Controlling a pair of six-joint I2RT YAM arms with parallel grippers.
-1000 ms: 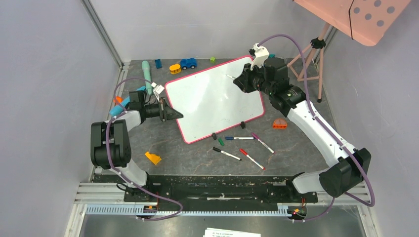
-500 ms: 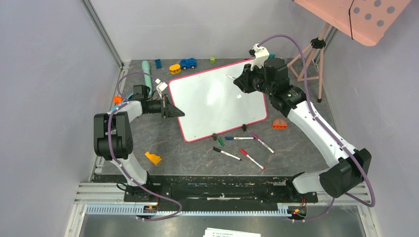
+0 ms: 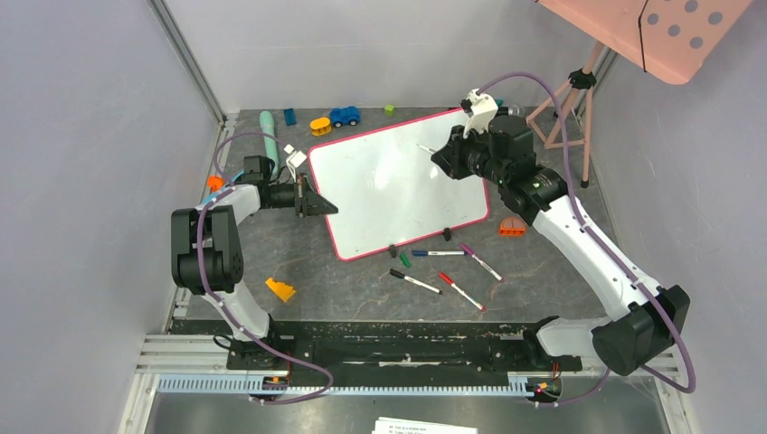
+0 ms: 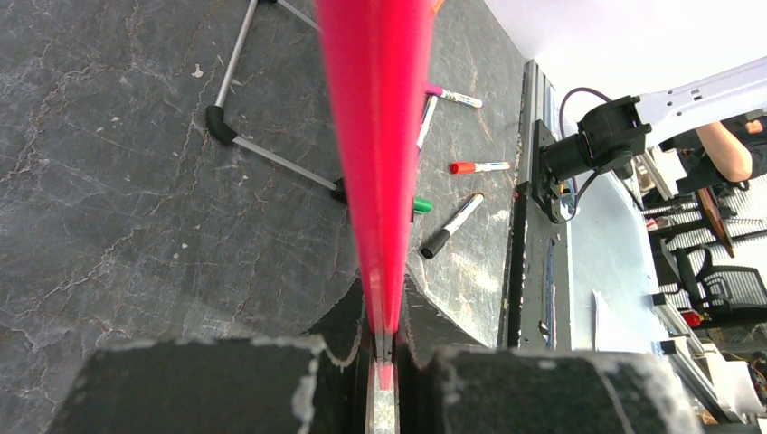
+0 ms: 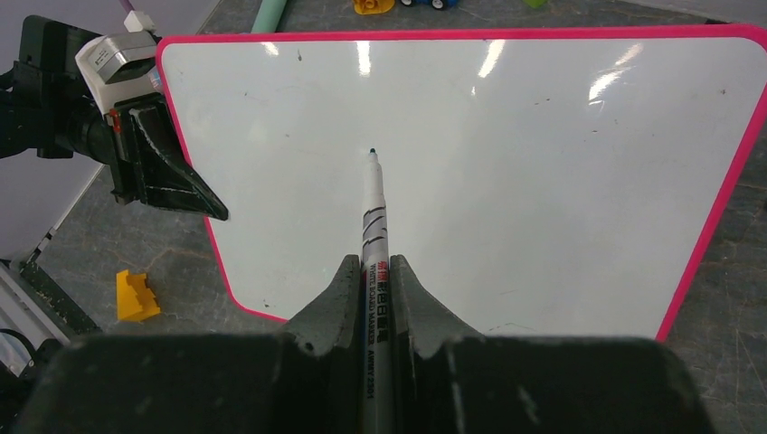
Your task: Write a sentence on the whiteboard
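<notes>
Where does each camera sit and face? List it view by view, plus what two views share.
Top external: above and behind the robot, looking down on the table; left arm and right arm show.
Left wrist: looks along the whiteboard pink rim edge-on; left claw clamps it.
Right wrist: faces the board's white face; right claw holds a marker.
Shared: top and right wrist both show the left claw at the board's edge.
</notes>
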